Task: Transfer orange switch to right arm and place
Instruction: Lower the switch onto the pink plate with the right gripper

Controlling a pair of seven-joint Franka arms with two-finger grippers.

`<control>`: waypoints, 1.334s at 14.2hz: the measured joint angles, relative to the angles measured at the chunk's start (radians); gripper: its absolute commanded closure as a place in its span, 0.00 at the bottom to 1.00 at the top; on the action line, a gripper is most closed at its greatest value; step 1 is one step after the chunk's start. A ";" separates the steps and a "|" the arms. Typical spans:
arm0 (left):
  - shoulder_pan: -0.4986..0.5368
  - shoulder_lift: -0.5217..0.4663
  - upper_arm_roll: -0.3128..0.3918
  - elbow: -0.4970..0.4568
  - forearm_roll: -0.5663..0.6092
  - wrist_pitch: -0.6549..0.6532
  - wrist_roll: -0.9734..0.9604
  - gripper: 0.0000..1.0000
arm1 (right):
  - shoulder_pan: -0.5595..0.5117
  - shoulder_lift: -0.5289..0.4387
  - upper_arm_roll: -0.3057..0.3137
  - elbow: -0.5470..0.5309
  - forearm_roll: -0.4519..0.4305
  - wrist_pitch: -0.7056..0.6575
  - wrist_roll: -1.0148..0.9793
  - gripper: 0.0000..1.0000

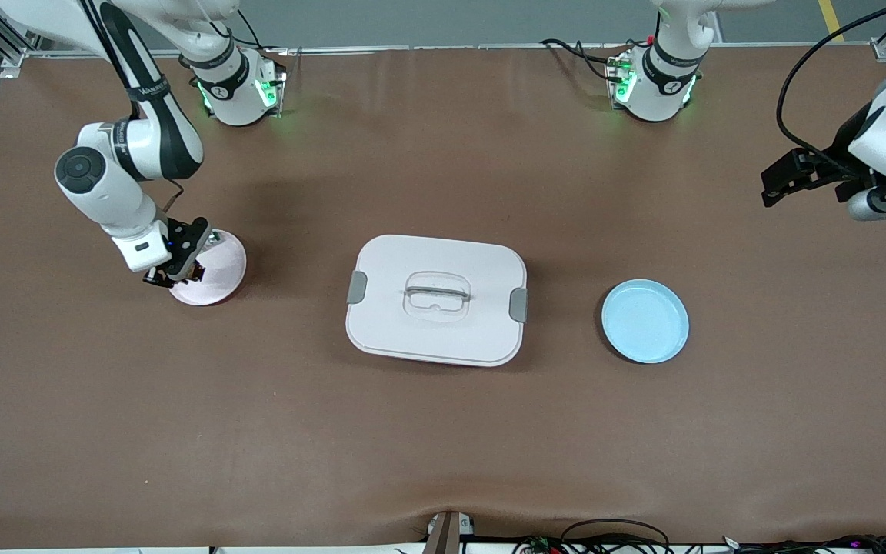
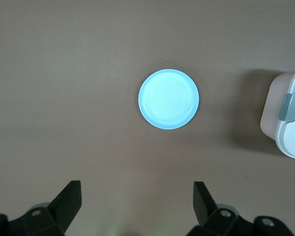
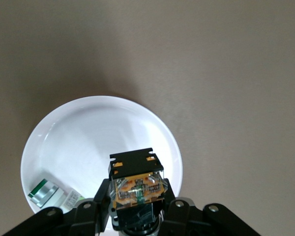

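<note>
My right gripper (image 3: 137, 199) is shut on the orange switch (image 3: 136, 183), a black block with an orange band and a clear cover. It holds the switch low over the white-pink plate (image 3: 88, 132), at the rim on the left in the front view. In the front view the right gripper (image 1: 180, 271) shows over that plate (image 1: 224, 265) at the right arm's end of the table. My left gripper (image 1: 772, 187) is open and empty, up in the air over the left arm's end of the table, and its fingers (image 2: 69, 201) stand wide apart.
A small whitish-green part (image 3: 45, 191) lies on the white-pink plate. A white lidded box (image 1: 437, 300) with grey latches sits mid-table and shows in the left wrist view (image 2: 291, 123). A light-blue plate (image 1: 644, 321) lies beside it toward the left arm's end, below the left gripper (image 2: 168, 99).
</note>
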 measured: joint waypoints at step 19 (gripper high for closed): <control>-0.004 0.000 -0.001 -0.002 0.000 -0.001 0.001 0.00 | 0.000 0.125 -0.002 -0.021 -0.119 0.066 0.086 1.00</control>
